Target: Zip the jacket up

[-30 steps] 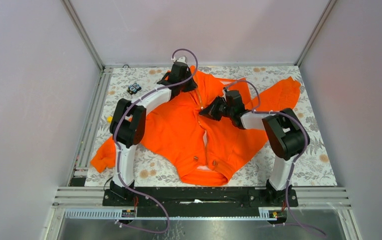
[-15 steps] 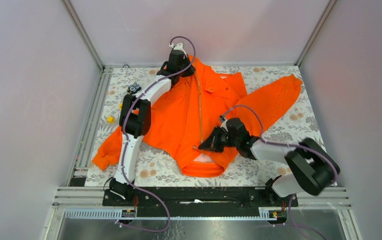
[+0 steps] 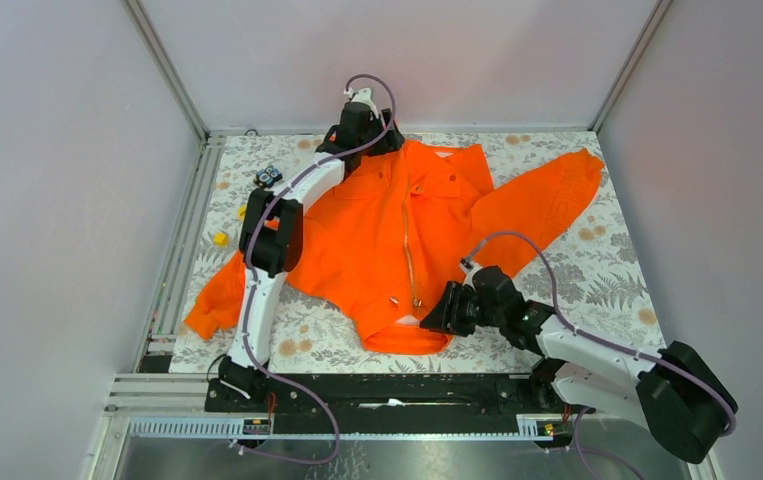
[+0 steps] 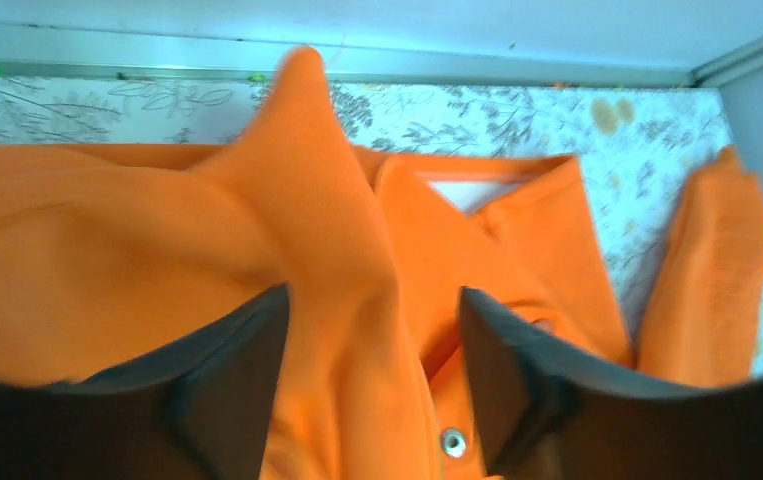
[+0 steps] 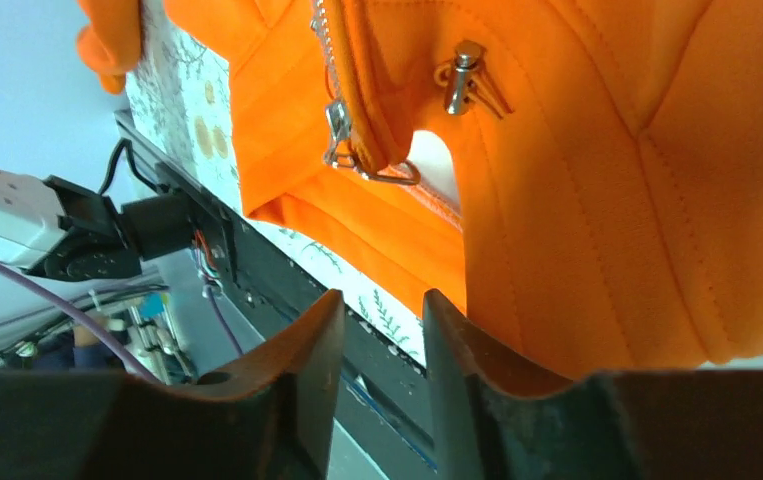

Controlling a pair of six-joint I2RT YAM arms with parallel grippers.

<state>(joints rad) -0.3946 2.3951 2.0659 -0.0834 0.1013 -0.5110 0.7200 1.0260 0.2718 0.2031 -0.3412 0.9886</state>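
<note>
The orange jacket [image 3: 357, 240] lies front up and spread flat on the patterned table, collar at the back and hem toward me. Its zipper line [image 3: 409, 245] runs down the middle. My left gripper [image 3: 365, 128] is over the collar. In the left wrist view its fingers [image 4: 227, 400] stand open astride a raised fold of the jacket [image 4: 327, 230], beside a metal snap [image 4: 452, 441]. My right gripper [image 3: 439, 313] is at the hem, open, with nothing between its fingers [image 5: 307, 360]. The zipper slider [image 5: 337, 130] and pull ring sit near the hem of the jacket [image 5: 577, 150].
A small black and blue object [image 3: 268, 177] and a yellow block [image 3: 220, 238] lie at the table's left, near the aluminium rail [image 3: 182, 250]. Enclosure walls stand close on three sides. The black base bar [image 3: 397, 390] runs along the near edge.
Both grippers were shut and now stand open. The right gripper came from mid-chest down the zipper line to the hem. The left arm stretched back, and the jacket was pulled out flat.
</note>
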